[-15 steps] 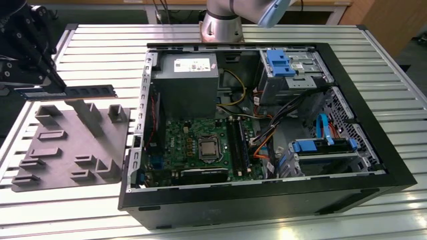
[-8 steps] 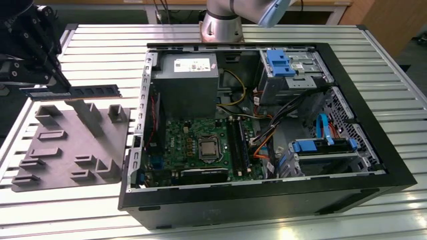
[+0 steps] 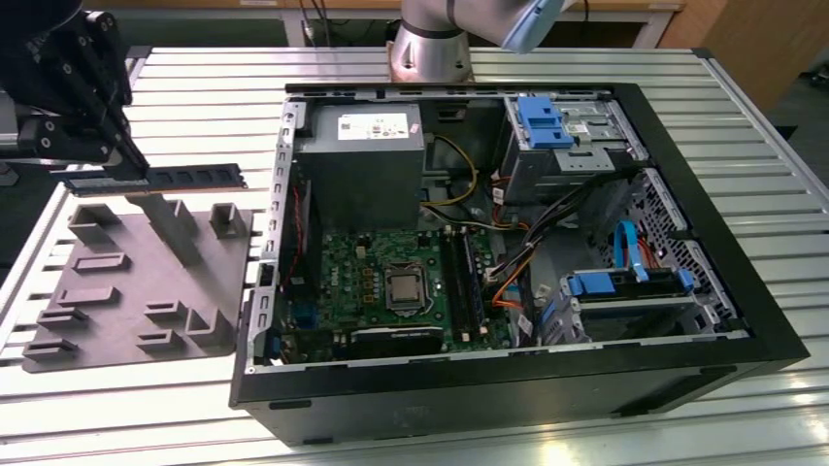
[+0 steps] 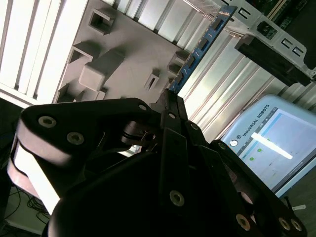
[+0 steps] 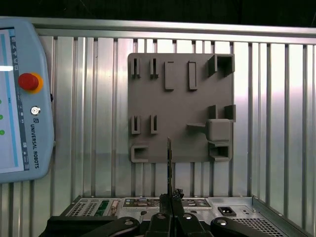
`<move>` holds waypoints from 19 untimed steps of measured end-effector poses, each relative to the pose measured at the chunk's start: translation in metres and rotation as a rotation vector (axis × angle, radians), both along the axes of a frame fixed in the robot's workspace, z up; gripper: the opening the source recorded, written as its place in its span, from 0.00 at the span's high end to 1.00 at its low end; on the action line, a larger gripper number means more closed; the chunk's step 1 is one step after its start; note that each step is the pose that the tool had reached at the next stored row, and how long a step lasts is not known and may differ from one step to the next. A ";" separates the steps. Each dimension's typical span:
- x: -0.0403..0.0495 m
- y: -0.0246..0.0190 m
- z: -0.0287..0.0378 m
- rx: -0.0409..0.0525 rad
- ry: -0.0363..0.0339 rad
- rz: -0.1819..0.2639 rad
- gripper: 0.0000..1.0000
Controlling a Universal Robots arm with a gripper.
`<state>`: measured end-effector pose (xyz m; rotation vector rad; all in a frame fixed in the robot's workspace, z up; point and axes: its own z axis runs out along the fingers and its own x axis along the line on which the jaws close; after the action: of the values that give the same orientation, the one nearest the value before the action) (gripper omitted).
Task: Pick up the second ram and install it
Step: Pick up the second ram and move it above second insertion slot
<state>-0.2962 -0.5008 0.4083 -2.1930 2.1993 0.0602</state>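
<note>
The slatted metal worktop (image 3: 194, 78) carries a grey holder tray (image 3: 143, 282) with upright ribs and pockets on the exterior view's left. Just beside it is an open computer case (image 3: 725, 320). Inside the case are the green motherboard (image 3: 376, 272), a grey power supply (image 3: 360, 146), loose cables and blue drive brackets (image 3: 545, 121). The case's raised side wall stands between the tray and the board.

The pincer (image 3: 123, 170) is clenched on the second ram (image 3: 182, 177), gripping it towards one end. The stick lies level in the air over the far end of the tray.

The first wrist view looks along the stick's thin edge onto the tray and takes in a teach pendant (image 5: 22, 98) lying on the worktop. In the second wrist view the stick's flat face with its row of chips runs out from the black linkages, with the pendant's lit screen beside it.

The arm's base (image 3: 434, 39) stands behind the case, and the wrist hangs over the tray side.
</note>
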 end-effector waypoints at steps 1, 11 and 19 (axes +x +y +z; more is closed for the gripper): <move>0.0012 0.0000 -0.0001 0.0001 -0.0001 0.000 0.88; 0.0115 0.0000 -0.0001 0.0001 0.0000 0.000 0.88; 0.0194 0.0000 -0.0001 0.0001 -0.0001 0.000 0.88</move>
<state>-0.2769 -0.5009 0.4082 -2.1929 2.1992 0.0601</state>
